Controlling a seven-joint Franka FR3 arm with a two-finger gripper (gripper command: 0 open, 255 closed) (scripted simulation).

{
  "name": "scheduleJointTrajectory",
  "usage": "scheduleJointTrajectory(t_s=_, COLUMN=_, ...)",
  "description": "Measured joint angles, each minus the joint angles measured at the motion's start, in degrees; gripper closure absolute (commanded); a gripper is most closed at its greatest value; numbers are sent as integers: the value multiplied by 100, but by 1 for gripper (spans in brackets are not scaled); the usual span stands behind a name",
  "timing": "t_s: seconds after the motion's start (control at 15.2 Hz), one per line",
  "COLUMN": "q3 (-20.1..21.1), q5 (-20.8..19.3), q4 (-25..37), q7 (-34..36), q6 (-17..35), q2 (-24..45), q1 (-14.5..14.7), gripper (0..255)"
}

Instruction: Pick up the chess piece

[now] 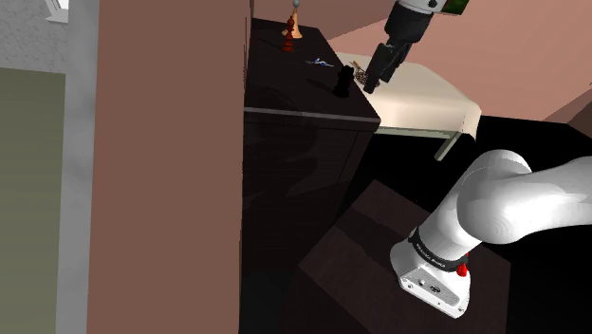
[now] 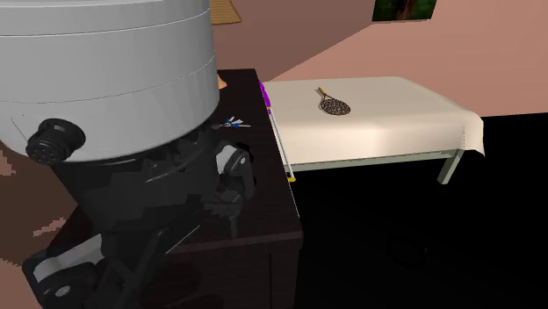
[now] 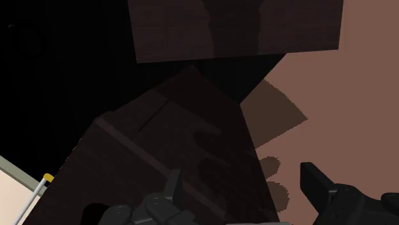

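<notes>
The gripper (image 1: 369, 84) is held with fingers (image 3: 316, 184) apart — nothing clasped — beside the black chess piece (image 1: 340, 83), set upright near the shoulder view's right edge of the dark cabinet (image 1: 285, 87).

We see a black chess piece (image 1: 340, 83), a very dark brown cabinet (image 1: 304, 171) with faint wood grain, a cream bench (image 2: 395, 127), a brown speckled paddle (image 2: 335, 106), a red-orange figurine (image 1: 287, 38), dusty reddish-brown walls (image 1: 161, 142), a white arm (image 1: 503, 204) and a black gripper (image 3: 242, 176) with light grey parts
</notes>
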Motion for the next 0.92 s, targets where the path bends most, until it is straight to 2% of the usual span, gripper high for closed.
scheduleJointTrajectory(t_s=0.26, q3=-221, q5=-134, q4=131, q7=-221, q6=176, q2=321, q1=-80, gripper=0)
scheduleJointTrajectory(t_s=0.92, q3=-1114, q5=-428, q4=1167, q7=-1181, q6=892, q2=2118, q1=-298, gripper=0)
